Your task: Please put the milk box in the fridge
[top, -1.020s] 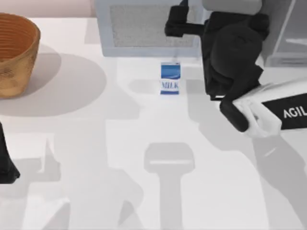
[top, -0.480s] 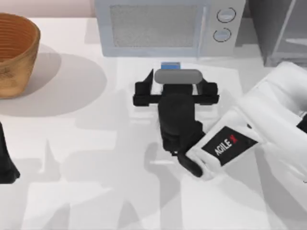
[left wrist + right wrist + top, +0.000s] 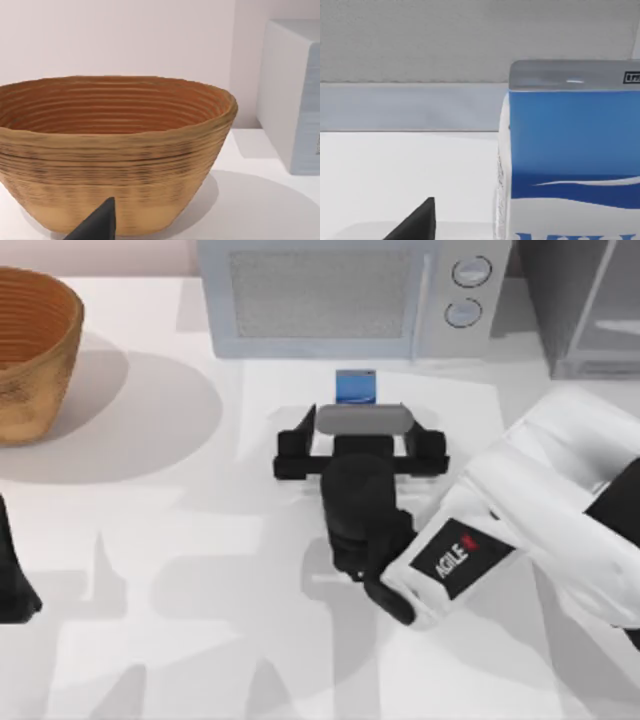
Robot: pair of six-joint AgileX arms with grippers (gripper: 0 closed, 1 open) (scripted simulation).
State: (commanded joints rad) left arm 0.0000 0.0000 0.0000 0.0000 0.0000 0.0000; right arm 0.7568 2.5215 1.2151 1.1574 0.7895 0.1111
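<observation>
While lining up for the grasp, mind the big things first: fridge [image 3: 580, 310] at the far right corner; microwave [image 3: 320, 300] close behind the target. Risk of jamming a fingertip against that microwave if pushed deeper. Left tool [image 3: 12, 585] parked at the left edge of the surface [image 3: 200, 540]. Right tool [image 3: 360, 440] spread wide, just short of the upright milk box [image 3: 355, 387], off-centre from the wrist [image 3: 570, 150]; could clip a corner and topple it.

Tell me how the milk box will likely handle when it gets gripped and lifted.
The milk box has flat, straight-edged faces, so it is probably stiff enough for a two-finger pinch. Its blue printed surface looks smooth, so it may slip under a light grip. Standing upright in front of the microwave, it might tip if the right gripper nudges it before closing.
</observation>
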